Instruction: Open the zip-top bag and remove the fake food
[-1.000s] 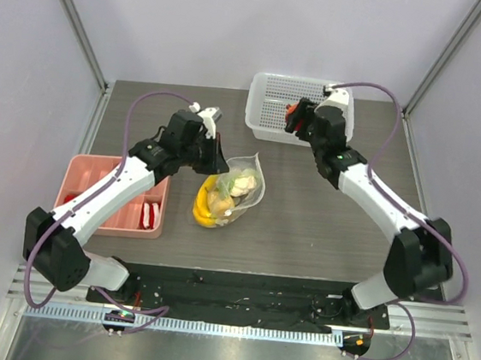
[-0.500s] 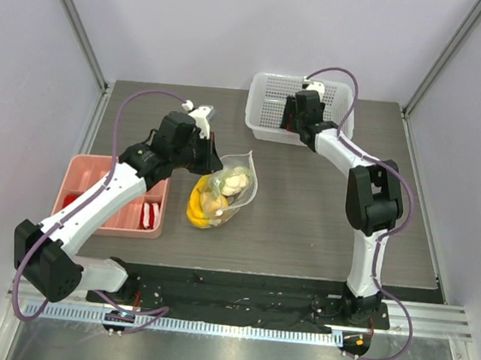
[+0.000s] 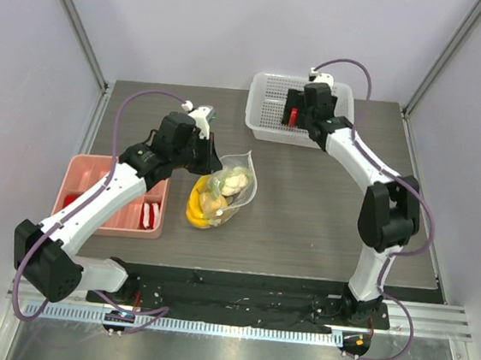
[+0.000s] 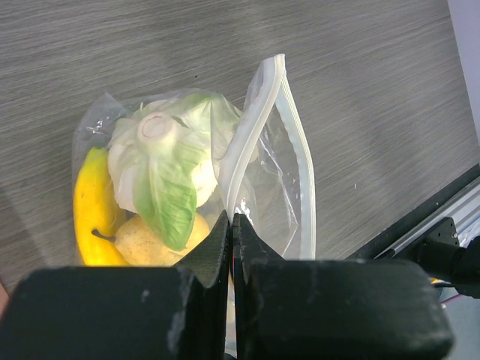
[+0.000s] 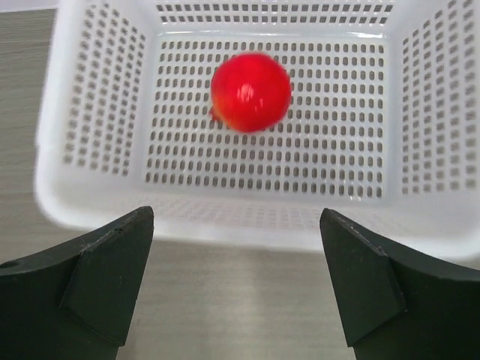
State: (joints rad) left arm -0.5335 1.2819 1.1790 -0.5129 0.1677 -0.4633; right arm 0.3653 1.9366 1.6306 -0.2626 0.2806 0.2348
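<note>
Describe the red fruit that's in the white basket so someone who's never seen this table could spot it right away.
Look to the far side of the table, right of centre, for the white perforated basket. The red round fruit is the only thing inside it. Unlike the red pieces in the pink tray on the left, it is a glossy ball.

Red round plastic fruit (image 5: 250,91): blurred, well apart from the clear plastic zip-top bag (image 4: 289,180).
Yellow plastic banana (image 4: 94,210): inside the bag, lower end behind the black left gripper (image 4: 231,225).
</note>
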